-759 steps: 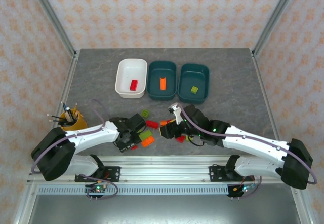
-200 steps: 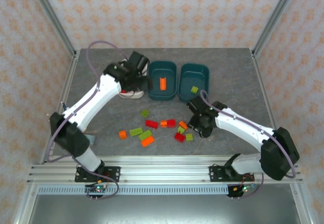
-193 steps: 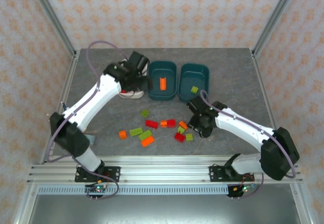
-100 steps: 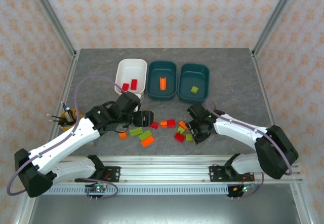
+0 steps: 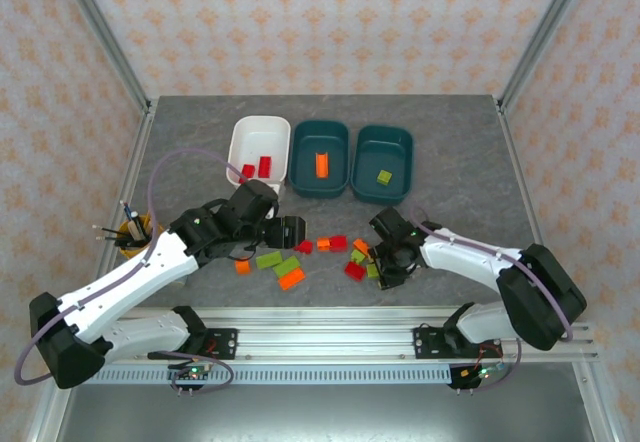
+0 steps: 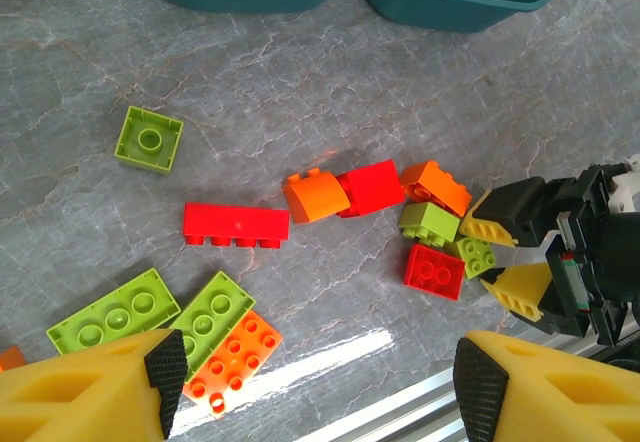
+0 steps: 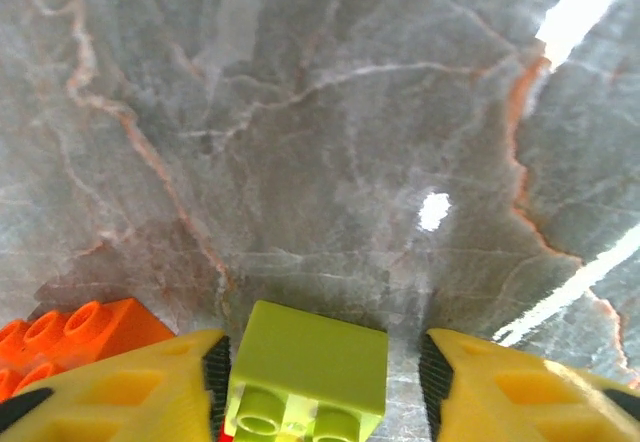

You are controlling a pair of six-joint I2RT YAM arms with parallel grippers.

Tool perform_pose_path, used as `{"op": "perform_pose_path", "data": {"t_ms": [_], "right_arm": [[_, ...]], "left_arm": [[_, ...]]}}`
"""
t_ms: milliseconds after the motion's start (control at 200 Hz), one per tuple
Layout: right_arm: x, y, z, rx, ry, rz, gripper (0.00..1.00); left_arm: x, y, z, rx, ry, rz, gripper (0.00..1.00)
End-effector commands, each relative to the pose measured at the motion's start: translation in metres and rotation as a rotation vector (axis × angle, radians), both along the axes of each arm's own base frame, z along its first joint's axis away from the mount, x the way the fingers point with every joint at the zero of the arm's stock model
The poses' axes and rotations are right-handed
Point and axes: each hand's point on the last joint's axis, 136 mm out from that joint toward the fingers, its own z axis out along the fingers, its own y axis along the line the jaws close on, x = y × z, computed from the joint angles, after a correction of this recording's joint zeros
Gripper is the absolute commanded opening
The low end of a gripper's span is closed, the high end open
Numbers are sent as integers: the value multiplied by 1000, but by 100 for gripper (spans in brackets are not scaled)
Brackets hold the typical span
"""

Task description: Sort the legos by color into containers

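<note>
While the right claw (image 7: 322, 362) straddles a lime brick (image 7: 310, 374) on the tabletop (image 7: 330, 112), I see one pad touching it and a gap at the other, so nothing is clamped yet. My left claw (image 6: 320, 377) hangs wide open and empty above the loose legos (image 6: 365, 187), scattered near the front edge. Farther back, the white tub (image 5: 260, 140) holds two red bricks (image 5: 265, 166), the middle teal tub (image 5: 320, 137) an orange brick (image 5: 321, 164), and the right teal tub (image 5: 383, 147) a small lime piece (image 5: 384, 176).
</note>
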Motion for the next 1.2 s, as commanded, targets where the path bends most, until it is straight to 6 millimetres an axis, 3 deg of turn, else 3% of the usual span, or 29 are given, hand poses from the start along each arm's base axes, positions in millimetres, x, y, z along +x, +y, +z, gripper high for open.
{"op": "perform_pose_path", "data": {"t_ms": [0,270,400,530,605,701,826,956,1196], "right_arm": [[7,11,-7,34,-12,-27,47],[21,9,7,-21,-56,-6,30],[37,-16,49,-149,-164,60,29],[75,-40,112,-302,-348,192,29],[99,-41,136,-351,-416,293,28],[133,-32,152,-367,-479,404,28],[179,-13,144,-313,-492,522,28],[219,-1,116,-247,-435,593,27],[241,-4,50,-187,-262,593,32]], "left_arm": [[4,-5,3,-17,-16,2,74],[4,-6,5,-32,-22,10,74],[8,-7,16,-52,-39,27,74],[21,-8,36,-80,-52,86,76],[35,-11,48,-107,-51,121,76],[54,-10,57,-150,-46,169,76],[79,-5,58,-167,-28,220,76],[101,1,63,-192,-33,262,76],[119,10,67,-178,-40,304,76]]}}
